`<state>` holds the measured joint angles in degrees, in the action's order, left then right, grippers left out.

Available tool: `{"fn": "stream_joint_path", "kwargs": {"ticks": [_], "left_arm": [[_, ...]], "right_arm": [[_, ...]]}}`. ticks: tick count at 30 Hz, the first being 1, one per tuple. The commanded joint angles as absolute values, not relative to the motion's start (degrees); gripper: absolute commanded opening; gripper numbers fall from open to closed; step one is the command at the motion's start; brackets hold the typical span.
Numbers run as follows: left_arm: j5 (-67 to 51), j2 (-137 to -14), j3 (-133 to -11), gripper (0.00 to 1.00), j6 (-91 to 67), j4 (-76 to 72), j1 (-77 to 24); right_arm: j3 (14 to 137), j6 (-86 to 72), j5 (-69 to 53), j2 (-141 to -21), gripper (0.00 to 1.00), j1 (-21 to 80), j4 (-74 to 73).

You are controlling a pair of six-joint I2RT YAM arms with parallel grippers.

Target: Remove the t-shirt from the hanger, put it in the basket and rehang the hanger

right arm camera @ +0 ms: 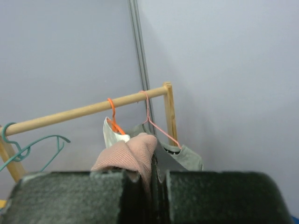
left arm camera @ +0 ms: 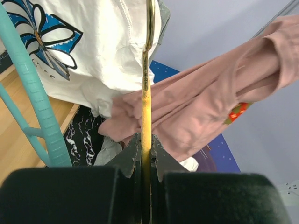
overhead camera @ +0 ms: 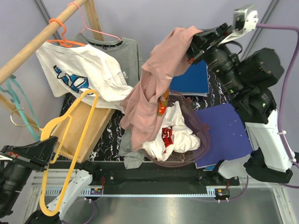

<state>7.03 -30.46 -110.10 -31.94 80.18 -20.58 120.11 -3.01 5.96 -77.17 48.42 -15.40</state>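
1. Two claws are engaged. The left claw (left arm camera: 145,140) is clenched on the yellow hanger (left arm camera: 146,102), which is gripped edge-on between the jaws. The right claw (overhead camera: 192,46) is clenched on a bunched fold of the pink t-shirt (overhead camera: 154,84), raised at the far right.
2. T-shirt position: it is hung from the right claw and draped down and leftward, with its lower end over the translucent basket (overhead camera: 204,147) of clothes at mid-bench (overhead camera: 100,144).
3. From above, the hanger is seen low at the near left, apart from the bulk of the pink cloth. A white t-shirt (overhead camera: 88,70) on the wooden rail (overhead camera: 37,42) lies between them. No collar or sleeve is seen looped on the hanger. In the left wrist view the pink cloth sits behind the hanger's line, so a light touch cannot be ruled out.
4. Judgement: the separation is all but done, and the step in hand is a clean parting of the two.
5. Both grips are best held firm while the arms are drawn apart, until clear space is seen between cloth and hanger.
6. The hanger is best carried low and away from the white t-shirt and the teal hanger (left arm camera: 35,93), where a snag is likely.
7. The pink t-shirt is best lowered over the basket before it is let go, so that no trailing hem is dragged.
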Motion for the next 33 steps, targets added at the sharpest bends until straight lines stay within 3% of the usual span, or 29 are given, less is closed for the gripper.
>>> {"fn": "stream_joint_path", "kwargs": {"ticks": [1,5,14,33], "left_arm": [[8.44,-31.11,-110.56,0.00,-30.67,80.95,-20.83],[8.61,-31.81,-111.53,0.00,-30.23,81.04,-20.83],[10.46,-32.96,-111.09,0.00,-31.12,80.51,-20.83],[22.66,-39.55,-116.98,0.00,-29.44,80.77,-23.02]], "right_arm": [[133.57,3.76,7.11,-80.50,0.00,47.90,-17.91],[137.20,6.50,9.31,-81.48,0.00,47.99,-20.74],[106.65,5.10,12.21,-70.76,0.00,47.99,-12.75],[60.40,-14.14,11.07,-55.64,0.00,47.90,-12.03]]}}
